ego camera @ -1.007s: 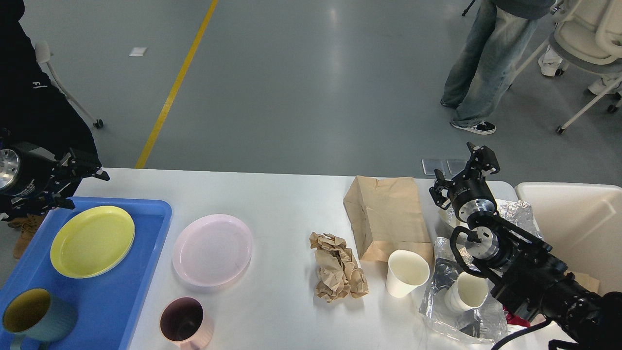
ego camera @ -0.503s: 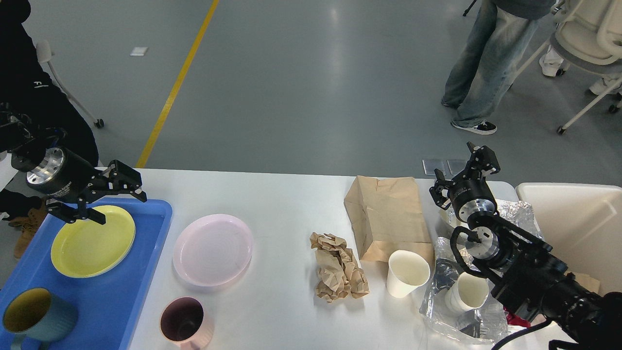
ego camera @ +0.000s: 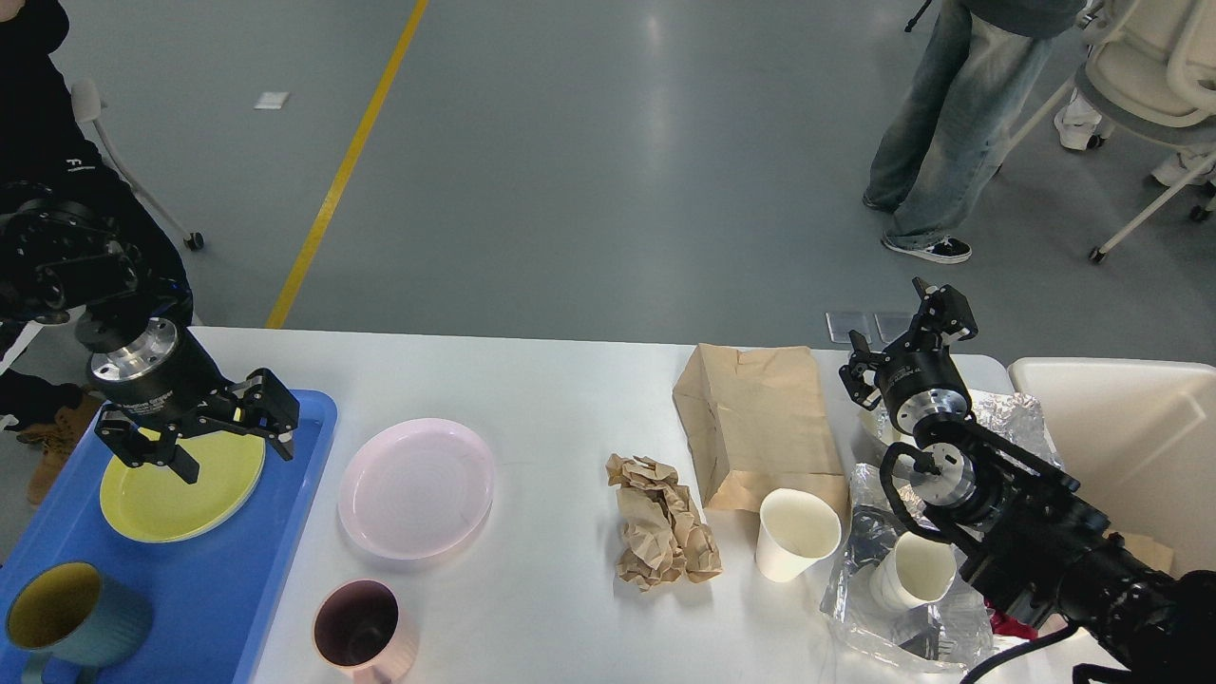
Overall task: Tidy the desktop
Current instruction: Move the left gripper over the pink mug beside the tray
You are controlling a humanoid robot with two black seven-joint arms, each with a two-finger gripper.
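Since the white tabletop [ego camera: 560, 380] fills the near half of the view, dishes sit left and trash right, sorted-ish. Left gripper [ego camera: 233, 439], fingers apart and empty, has swung in from the left edge to hover over the yellow plate [ego camera: 180, 480] in the blue tray [ego camera: 285, 532], probably heading for the pink mug [ego camera: 416, 486]. Right gripper [ego camera: 902, 337] hasn't budged by the paper bag [ego camera: 755, 423]; it's spread.
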